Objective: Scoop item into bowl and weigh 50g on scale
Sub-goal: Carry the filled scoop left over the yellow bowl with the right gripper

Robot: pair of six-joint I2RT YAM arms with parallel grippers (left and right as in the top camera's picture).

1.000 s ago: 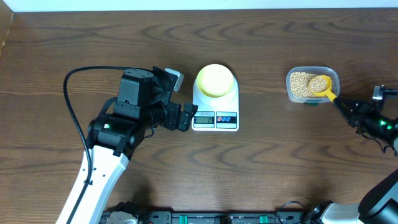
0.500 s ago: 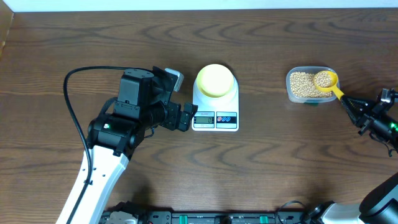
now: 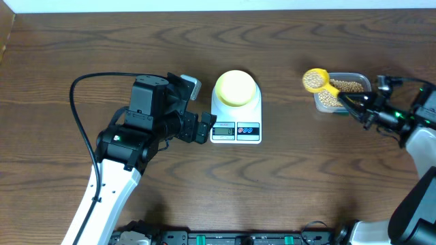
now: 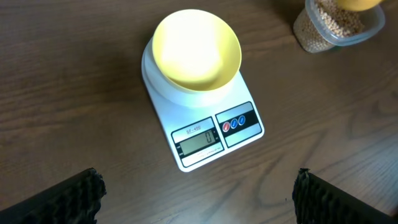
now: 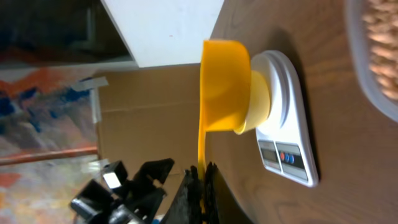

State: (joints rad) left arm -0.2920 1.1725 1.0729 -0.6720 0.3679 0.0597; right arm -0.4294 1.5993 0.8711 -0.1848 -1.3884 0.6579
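Note:
The pale yellow bowl sits empty on the white scale, whose display reads zero. My right gripper is shut on the handle of a bright yellow scoop. The scoop is heaped with beans and hangs just past the left edge of the clear tub, which holds more beans. In the right wrist view the scoop is level, in front of the bowl and scale. My left gripper stands open beside the scale's left front, with nothing between its fingers.
The left arm's black cable loops over the table at the left. A white wall edge runs along the far side of the table. Bare brown wood lies between the scale and the tub.
The right gripper has lifted the scoop, full of beans, out of the tub and carried it left past the tub's rim. The left arm has not moved.

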